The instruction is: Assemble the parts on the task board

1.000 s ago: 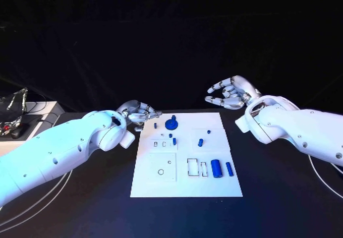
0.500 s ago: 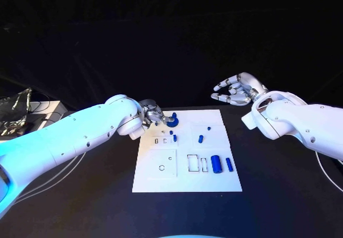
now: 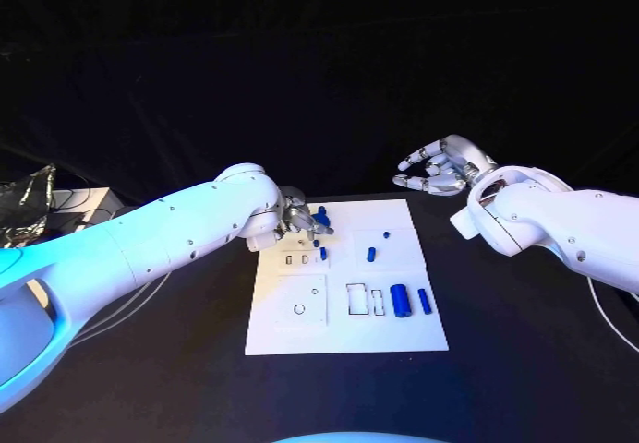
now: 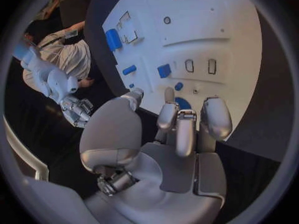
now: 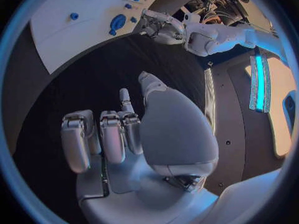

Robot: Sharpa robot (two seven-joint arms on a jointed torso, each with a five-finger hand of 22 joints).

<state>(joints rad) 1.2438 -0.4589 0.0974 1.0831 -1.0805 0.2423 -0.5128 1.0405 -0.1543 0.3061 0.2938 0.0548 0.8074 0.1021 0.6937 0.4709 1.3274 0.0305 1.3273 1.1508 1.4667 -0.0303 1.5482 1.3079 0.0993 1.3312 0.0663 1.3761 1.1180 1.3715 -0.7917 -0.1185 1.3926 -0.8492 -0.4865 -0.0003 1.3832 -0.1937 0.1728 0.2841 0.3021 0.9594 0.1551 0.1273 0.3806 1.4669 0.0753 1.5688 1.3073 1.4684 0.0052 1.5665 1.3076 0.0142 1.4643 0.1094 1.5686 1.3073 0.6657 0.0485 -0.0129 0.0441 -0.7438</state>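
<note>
Head view: silver left hand (image 3: pixel 295 218), fingers apart and empty, hovers over the round blue part (image 3: pixel 319 224) upper-centre on the white task board (image 3: pixel 400 332); grasping looks next. Right hand (image 3: pixel 440 169) idles, released.

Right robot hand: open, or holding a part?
Open. The right robot hand hangs off the task board, fingers apart and loosely curled, nothing between them in its wrist view.

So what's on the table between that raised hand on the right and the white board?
Only bare black table, going by the head view; the right hand hangs past the task board's far right corner.
</note>
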